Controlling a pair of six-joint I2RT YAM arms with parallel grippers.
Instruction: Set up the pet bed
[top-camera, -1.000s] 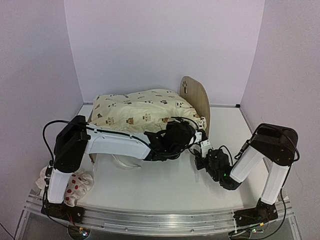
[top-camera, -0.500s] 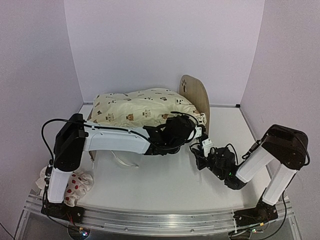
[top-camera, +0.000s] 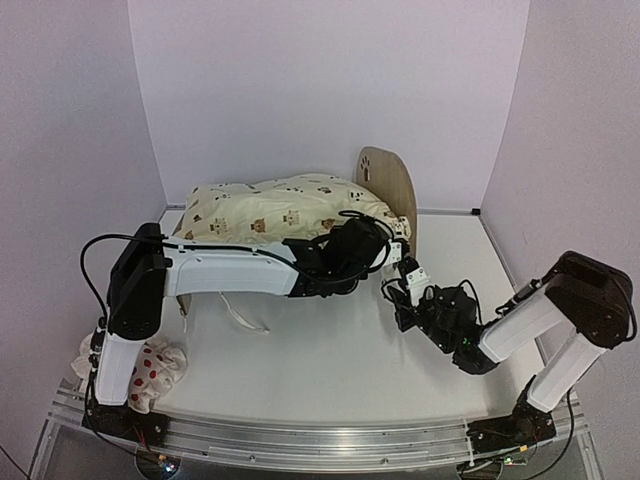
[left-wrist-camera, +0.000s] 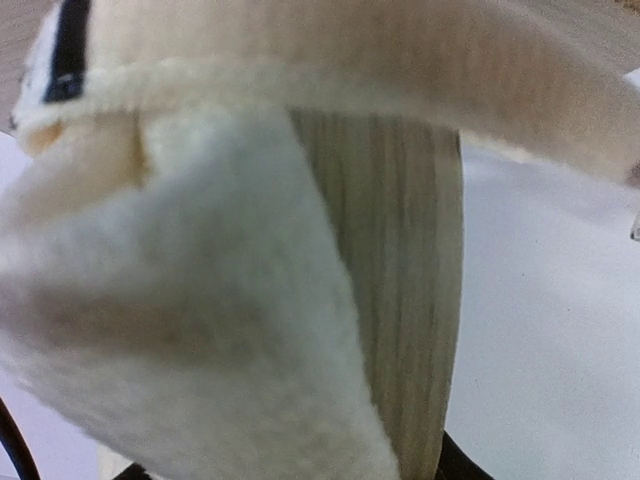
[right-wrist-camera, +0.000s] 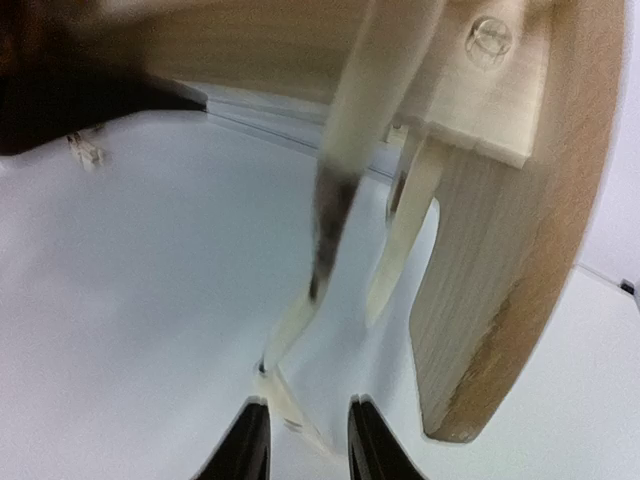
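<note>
One cushion tie (right-wrist-camera: 335, 190) between right end effector's (right-wrist-camera: 308, 440) jaws

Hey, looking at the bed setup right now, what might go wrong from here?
1. The tie reaches the right fingers only by its end, so it may slip out.
2. Pulling it may drag or tip the bed, whose leg stands beside it.
3. The left arm, at the cushion, is close to the right arm; they may bump.
</note>
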